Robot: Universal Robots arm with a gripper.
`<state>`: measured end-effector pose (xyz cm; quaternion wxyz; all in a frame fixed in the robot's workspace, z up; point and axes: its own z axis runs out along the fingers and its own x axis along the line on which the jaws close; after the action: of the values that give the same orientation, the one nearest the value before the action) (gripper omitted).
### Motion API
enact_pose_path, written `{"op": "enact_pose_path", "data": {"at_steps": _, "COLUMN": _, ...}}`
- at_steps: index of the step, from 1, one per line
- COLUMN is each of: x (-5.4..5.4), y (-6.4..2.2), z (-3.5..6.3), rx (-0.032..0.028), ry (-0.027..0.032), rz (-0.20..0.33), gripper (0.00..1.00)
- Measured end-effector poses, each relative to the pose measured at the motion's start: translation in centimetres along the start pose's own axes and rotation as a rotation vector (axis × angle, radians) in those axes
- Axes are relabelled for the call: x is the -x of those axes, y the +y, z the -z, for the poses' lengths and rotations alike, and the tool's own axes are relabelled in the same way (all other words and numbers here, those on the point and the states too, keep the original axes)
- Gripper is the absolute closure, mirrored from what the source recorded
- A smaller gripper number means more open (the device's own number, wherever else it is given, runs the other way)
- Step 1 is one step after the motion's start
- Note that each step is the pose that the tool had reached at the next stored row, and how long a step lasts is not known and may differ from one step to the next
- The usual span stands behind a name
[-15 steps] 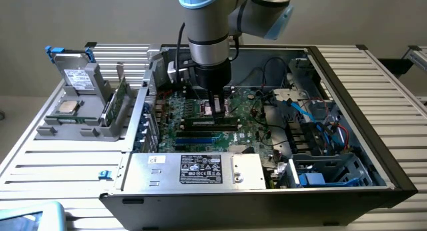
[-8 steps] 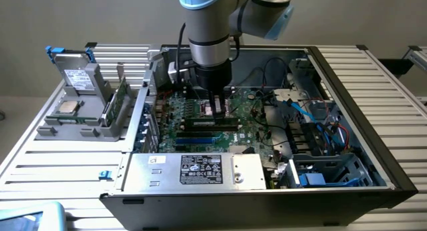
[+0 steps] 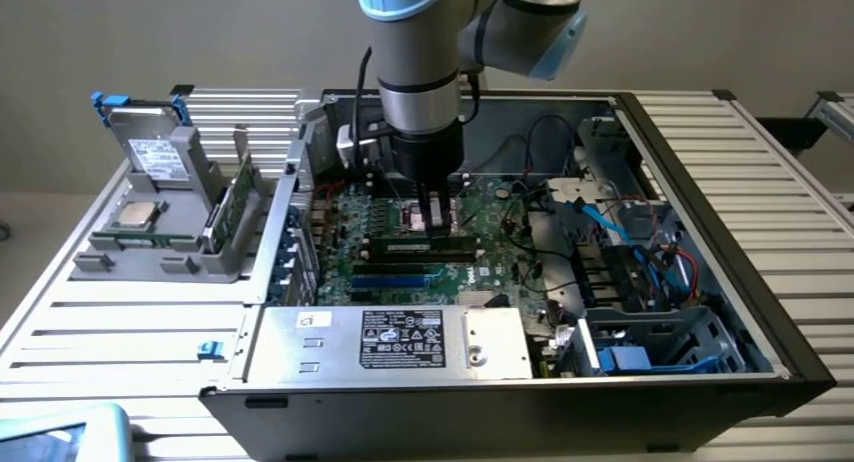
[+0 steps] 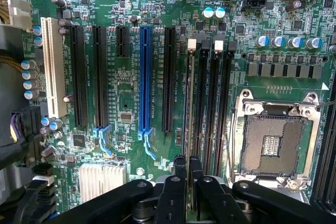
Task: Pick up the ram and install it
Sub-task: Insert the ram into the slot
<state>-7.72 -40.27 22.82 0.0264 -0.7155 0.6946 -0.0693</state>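
gripper [image 3: 430, 222] [image 4: 188, 160] hung straight down from the arm into the open pc case [image 3: 467, 412], over the middle of the motherboard [image 3: 387, 272] [image 4: 126, 108]. jaws were narrow, pinched on the top edge of the ram [image 3: 422, 248] [image 4: 189, 103], one finger on each side of the thin board. the ram stood on edge, upright, lined up along the first of the black memory slots [image 4: 212, 103]. its lower edge looked to be at or in that slot, but i could not tell how deep it was seated. in the exterior view the ram ran left-right just near of the gripper, dark chips facing the camera.

the empty cpu socket [image 4: 273, 140] sat beside the memory slots on the side away from the ram. the blue slot [image 4: 145, 77] and the white slot [image 4: 51, 72] were on the other side, well apart from the gripper. a silver heatsink [image 4: 102, 179] sat beyond the blue slot's end.

the power supply [image 3: 387, 344] filled the near edge of the case. outside the case, on the exterior view's left, a grey rack [image 3: 160, 257] held a drive caddy [image 3: 158, 152], a cpu chip [image 3: 138, 215] and a green expansion card [image 3: 234, 210] standing upright.
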Motion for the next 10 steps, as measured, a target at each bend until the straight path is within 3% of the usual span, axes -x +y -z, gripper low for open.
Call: {"op": "enact_pose_path", "data": {"at_steps": 10, "x": 0.02, "y": 0.23, "z": -0.15, "rx": 0.0005, "ry": 0.0015, "rz": -0.010, "gripper": 0.85}}
